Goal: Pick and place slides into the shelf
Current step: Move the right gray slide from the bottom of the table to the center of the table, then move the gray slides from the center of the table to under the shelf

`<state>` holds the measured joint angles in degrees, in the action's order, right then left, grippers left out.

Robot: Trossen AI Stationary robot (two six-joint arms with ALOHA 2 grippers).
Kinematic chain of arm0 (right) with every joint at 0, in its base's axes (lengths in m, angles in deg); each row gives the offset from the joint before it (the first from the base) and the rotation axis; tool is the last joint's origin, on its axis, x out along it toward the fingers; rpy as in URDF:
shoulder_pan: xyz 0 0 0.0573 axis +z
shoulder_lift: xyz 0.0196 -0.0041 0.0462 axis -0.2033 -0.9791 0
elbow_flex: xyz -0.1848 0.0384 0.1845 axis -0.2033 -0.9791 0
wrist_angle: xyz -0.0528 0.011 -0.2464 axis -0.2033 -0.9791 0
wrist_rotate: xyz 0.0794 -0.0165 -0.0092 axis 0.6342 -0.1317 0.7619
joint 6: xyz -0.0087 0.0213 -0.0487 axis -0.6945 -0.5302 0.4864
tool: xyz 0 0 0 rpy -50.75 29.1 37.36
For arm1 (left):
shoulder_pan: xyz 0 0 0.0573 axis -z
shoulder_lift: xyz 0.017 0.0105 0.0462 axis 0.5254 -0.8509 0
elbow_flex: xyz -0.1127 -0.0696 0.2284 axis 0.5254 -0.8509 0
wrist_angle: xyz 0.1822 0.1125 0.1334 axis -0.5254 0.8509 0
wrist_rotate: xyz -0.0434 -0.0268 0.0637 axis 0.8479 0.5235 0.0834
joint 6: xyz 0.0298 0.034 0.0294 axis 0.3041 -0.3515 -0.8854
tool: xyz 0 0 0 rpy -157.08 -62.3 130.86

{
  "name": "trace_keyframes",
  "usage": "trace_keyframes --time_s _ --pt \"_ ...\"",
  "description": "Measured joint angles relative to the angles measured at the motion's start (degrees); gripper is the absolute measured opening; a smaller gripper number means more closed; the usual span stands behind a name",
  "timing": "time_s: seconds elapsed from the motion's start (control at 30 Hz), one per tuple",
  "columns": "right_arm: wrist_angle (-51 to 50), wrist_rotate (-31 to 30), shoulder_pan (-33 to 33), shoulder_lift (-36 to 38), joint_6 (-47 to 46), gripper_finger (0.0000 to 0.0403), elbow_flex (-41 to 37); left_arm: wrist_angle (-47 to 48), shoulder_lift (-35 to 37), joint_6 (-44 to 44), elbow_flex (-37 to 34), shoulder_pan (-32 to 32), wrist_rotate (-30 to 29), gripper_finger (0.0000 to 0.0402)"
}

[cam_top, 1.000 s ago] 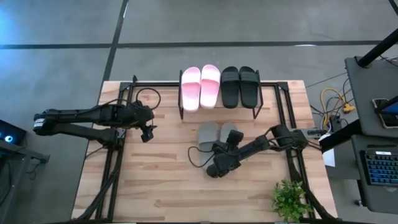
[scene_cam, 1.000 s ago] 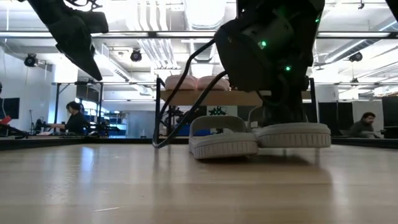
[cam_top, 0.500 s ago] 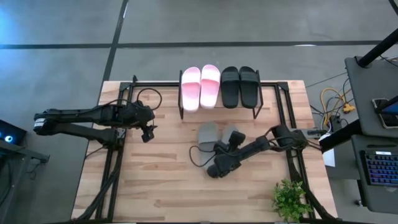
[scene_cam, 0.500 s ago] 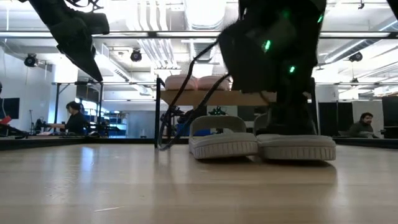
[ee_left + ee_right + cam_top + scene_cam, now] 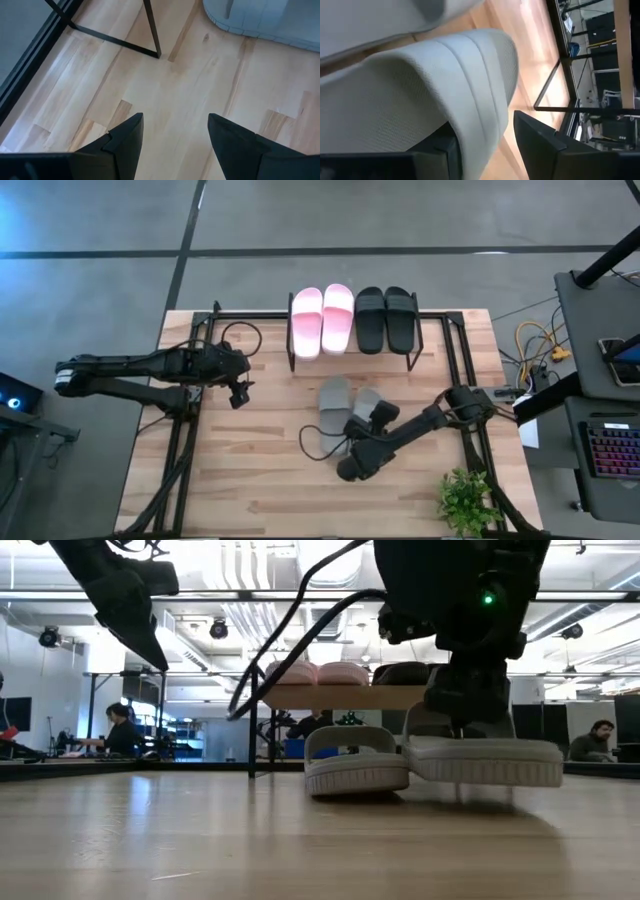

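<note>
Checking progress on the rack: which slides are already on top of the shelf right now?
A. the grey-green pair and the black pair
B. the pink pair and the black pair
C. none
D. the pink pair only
B: in the high view the pink pair and the black pair sit on the shelf; the grey-green pair is on the table.

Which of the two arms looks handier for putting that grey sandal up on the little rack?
The right. Its pincer is already at one grey-green slide, just in front of the shelf. The left pincer hangs open and empty near the table's left edge.
</note>
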<state>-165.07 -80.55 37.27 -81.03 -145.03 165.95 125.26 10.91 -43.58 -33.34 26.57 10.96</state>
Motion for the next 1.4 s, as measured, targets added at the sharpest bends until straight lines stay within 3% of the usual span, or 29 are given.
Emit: trace_keyframes --time_s 0.1,0.27,0.4,0.6,0.7,0.83,0.93,1.07,1.3,1.4 --pt "0.0 2.6 -0.8 0.0 -0.9 0.0159 0.6 -0.4 -0.4 0.0 0.0 0.0 0.0 0.0208" --pt "4.4 17.2 -2.1 0.2 7.0 0.0165 2.7 -0.2 -0.6 0.0 0.0 0.0 0.0 0.0208" --pt "6.1 22.1 -1.8 0.2 8.7 0.0163 5.8 -0.2 -0.6 0.1 0.0 0.0 0.0 0.0208" --pt "-0.6 21.7 0.5 1.2 -1.0 0.0156 15.0 -0.1 -0.4 1.2 0.0 0.0 0.3 0.0208" --pt "-0.6 21.7 3.0 2.5 -5.5 0.0152 15.4 -0.1 -0.3 1.3 0.0 0.0 0.3 0.0208" --pt "0.6 33.4 4.6 2.2 -12.0 0.0145 12.5 -0.2 -0.3 1.2 0.0 0.0 0.3 0.0208" --pt "16.4 39.2 6.4 4.3 -14.6 0.0137 11.3 -0.1 -0.3 1.0 0.0 0.0 0.3 0.0208" --pt "35.8 38.2 8.3 5.5 -20.8 0.0114 9.5 -0.1 -0.3 1.0 0.0 0.1 0.2 0.0208" --pt "44.2 31.6 8.6 2.8 -29.2 0.0023 4.8 -0.1 -0.5 0.9 -0.1 0.1 0.4 0.0208" --pt "45.9 30.6 8.8 1.1 -31.4 0.0012 4.0 -0.1 -0.4 0.9 -0.1 0.3 0.7 0.0208"
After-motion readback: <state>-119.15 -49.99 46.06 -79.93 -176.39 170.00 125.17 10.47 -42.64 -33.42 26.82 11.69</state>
